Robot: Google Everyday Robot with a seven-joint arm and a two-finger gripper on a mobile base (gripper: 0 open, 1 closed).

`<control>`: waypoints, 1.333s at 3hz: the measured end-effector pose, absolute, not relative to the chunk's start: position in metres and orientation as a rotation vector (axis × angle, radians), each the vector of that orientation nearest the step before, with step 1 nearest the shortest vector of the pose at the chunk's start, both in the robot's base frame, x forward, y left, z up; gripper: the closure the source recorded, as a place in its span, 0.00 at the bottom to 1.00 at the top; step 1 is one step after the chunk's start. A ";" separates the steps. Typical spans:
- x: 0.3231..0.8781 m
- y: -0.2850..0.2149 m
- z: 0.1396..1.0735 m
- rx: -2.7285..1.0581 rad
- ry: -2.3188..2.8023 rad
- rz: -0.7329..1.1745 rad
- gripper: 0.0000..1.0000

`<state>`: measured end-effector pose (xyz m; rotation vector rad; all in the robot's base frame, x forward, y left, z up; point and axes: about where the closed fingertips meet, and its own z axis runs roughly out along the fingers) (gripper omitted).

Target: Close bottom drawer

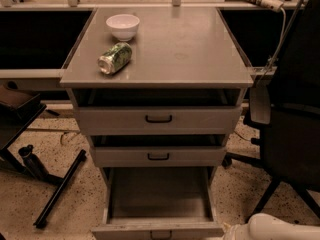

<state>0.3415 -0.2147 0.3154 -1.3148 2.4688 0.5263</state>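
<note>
The bottom drawer of the grey cabinet is pulled far out, an empty deep tray. Its front panel with a small black handle sits at the lower edge of the camera view. The middle drawer and top drawer above it stand slightly out. My white arm shows at the bottom right, just right of the bottom drawer's front corner. The gripper itself lies below the frame edge and is out of view.
On the cabinet top are a white bowl and a green can lying on its side. A black office chair stands close on the right. A black pole and stand lie on the floor at left.
</note>
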 end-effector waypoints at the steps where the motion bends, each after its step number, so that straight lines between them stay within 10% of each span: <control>1: 0.317 -0.215 0.271 -1.259 2.501 0.584 0.00; 4: 0.300 -0.149 0.204 -1.405 2.320 0.972 0.00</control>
